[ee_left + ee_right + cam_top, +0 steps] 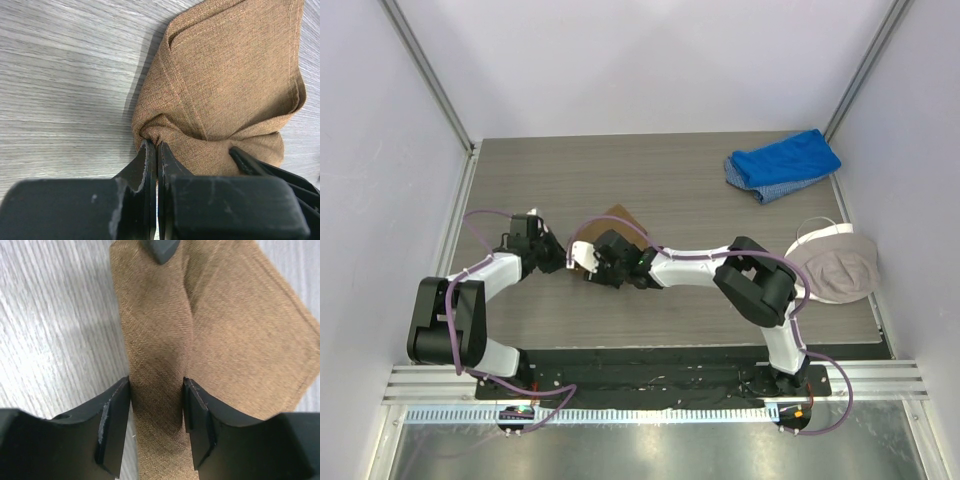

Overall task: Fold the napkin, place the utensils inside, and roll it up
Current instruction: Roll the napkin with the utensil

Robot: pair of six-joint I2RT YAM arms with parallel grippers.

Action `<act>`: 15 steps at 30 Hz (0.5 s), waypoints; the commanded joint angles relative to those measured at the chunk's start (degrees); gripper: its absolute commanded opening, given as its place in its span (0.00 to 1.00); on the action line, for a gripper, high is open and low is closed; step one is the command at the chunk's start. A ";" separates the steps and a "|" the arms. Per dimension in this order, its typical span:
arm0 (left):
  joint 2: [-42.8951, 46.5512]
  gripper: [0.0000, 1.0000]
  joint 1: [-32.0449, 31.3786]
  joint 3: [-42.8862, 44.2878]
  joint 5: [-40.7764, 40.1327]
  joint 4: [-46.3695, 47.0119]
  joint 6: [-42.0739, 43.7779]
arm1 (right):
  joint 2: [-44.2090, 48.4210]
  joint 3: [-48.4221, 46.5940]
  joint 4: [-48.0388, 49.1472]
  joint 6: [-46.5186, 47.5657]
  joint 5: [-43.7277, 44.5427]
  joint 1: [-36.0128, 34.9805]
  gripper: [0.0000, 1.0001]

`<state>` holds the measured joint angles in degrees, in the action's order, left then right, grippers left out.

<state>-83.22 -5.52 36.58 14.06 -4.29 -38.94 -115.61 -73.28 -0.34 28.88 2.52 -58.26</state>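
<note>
The napkin (617, 214) lies near the middle of the bench (700, 190), a little left of centre and about halfway between the near and far edges. From above, both arms cover most of it, and only one tan corner shows, pointing toward the far edge.

The wrist views show it gathered into a raised fold. The fold's long axis runs roughly parallel to the near edge, from one gripper to the other. A flatter layer spreads out beside the fold, its hemmed edge lying on the wood.

The left gripper (156, 145) reaches in from the left. Its jaws are pressed together on a bunched end of the cloth, which puckers where they pinch it. The right gripper (156, 384) comes in from the right and straddles the ridge of the fold. One finger sits on each side, but it is not yet clamped on the cloth (the jaws are still closing). At the far end of that ridge, a dark fingertip of the left gripper shows at the top of the right wrist view.

A blue cloth (782, 163) lies bunched in the far right corner. A beige-and-white cap-like item (835, 265) sits at the right edge, well apart from the napkin.
</note>
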 commanded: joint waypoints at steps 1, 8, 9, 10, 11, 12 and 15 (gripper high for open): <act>-0.01 0.00 -0.11 1.48 2.01 0.07 0.35 | -2.50 -1.60 -5.45 -2.78 -2.86 0.86 0.50; 4.20 0.23 -0.11 0.43 -1.31 0.70 -0.70 | -7.87 -8.19 -17.49 -8.30 -13.23 4.47 0.34; 5.25 0.28 -0.11 0.08 -2.19 0.52 -0.61 | -8.22 -8.63 -18.98 -9.01 -14.73 4.91 0.32; 7.26 0.40 -0.02 -0.62 -4.29 0.17 -0.70 | -8.49 -8.64 -19.52 -9.72 -17.79 5.61 0.29; 8.50 0.46 -0.02 -1.07 -5.18 -0.18 -0.70 | -8.58 -8.73 -20.57 -11.38 -19.21 5.96 0.28; 9.64 0.53 -0.02 -1.50 -6.15 -0.19 -0.70 | -8.66 -8.99 -21.10 -12.26 -20.79 6.40 0.27; 13.78 0.66 -0.11 -3.79 -8.35 0.07 -0.88 | -9.28 -10.04 -23.65 -15.51 -28.26 8.33 0.25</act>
<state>-74.61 -5.52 34.87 10.07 -4.69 -39.55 -120.77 -83.72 -12.12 20.43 -13.80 -51.68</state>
